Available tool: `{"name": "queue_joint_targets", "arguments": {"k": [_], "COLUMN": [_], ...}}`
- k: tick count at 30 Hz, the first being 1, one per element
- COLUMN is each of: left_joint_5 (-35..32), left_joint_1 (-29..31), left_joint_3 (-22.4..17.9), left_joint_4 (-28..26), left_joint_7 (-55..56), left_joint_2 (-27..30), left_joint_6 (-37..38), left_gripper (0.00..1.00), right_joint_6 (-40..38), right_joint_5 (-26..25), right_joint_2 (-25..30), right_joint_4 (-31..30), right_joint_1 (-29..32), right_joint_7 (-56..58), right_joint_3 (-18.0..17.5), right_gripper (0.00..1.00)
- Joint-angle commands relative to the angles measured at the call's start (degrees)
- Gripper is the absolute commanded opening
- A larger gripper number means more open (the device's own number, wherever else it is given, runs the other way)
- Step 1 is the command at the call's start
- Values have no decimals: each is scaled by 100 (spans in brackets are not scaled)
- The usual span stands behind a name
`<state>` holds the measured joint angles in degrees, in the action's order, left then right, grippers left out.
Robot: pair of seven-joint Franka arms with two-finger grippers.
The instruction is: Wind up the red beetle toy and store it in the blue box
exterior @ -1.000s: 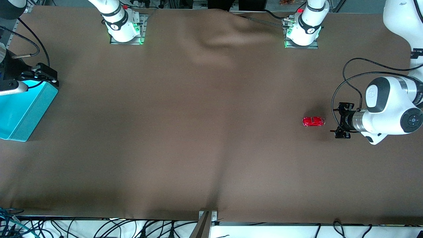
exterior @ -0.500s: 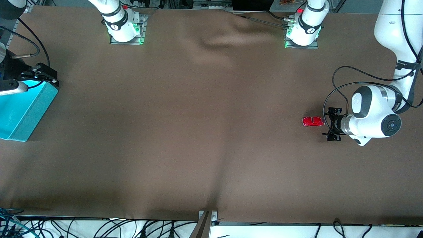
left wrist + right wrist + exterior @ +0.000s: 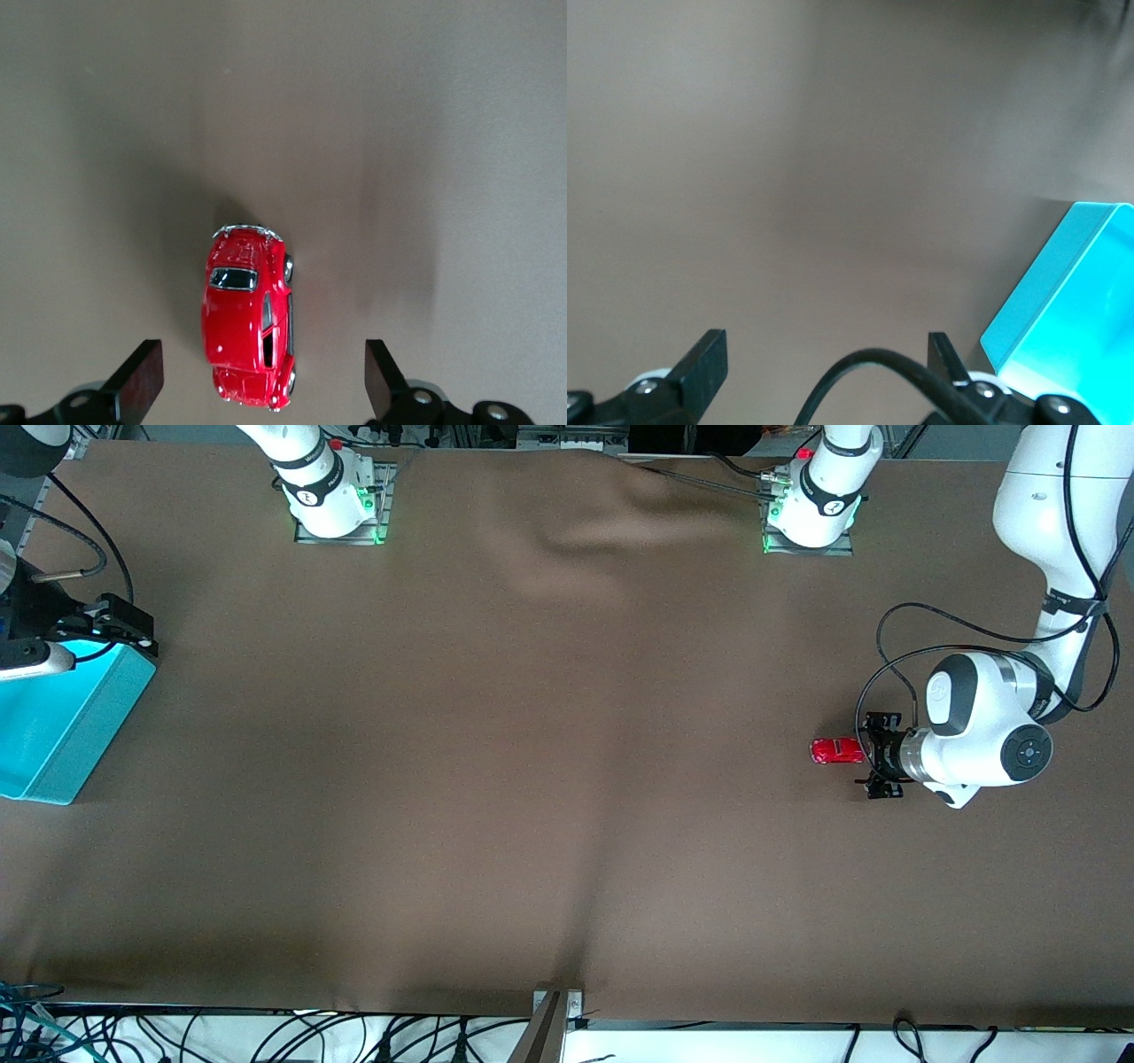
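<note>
The red beetle toy [image 3: 245,321] looks glossy and smooth; the worktop [image 3: 532,779] is covered in matt brown cloth; the blue box [image 3: 62,717] seems smooth plastic.

A tiny glossy red toy car [image 3: 836,751] sits on a brown bench [image 3: 532,779], close to the left tool [image 3: 877,755]; a cyan rectangular box [image 3: 53,717] lies well apart.

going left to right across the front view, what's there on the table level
blue box with the right gripper over its corner → bare brown table → red beetle toy → left gripper, open, right beside the toy
</note>
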<state>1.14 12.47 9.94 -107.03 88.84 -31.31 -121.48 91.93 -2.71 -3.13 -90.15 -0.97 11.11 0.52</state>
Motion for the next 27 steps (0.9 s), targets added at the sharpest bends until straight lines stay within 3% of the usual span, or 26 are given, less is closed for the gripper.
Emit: {"name": "queue_joint_targets", "arguments": {"k": [1, 27], "left_joint_5": [97, 97], "left_joint_1": [44, 45], "left_joint_3": [17, 17], "left_joint_4": [-72, -248], "left_joint_7": [81, 283], "left_joint_2": [81, -113], "left_joint_6": [-42, -69], "left_gripper": [100, 97], "right_joint_6": [-26, -26], "right_joint_5": [77, 77], "right_joint_2": [-48, -48], "right_joint_4": [147, 147], "right_joint_1": [36, 44], "right_joint_7": [5, 5], "right_joint_3": [-17, 1], "right_gripper": [100, 100]}}
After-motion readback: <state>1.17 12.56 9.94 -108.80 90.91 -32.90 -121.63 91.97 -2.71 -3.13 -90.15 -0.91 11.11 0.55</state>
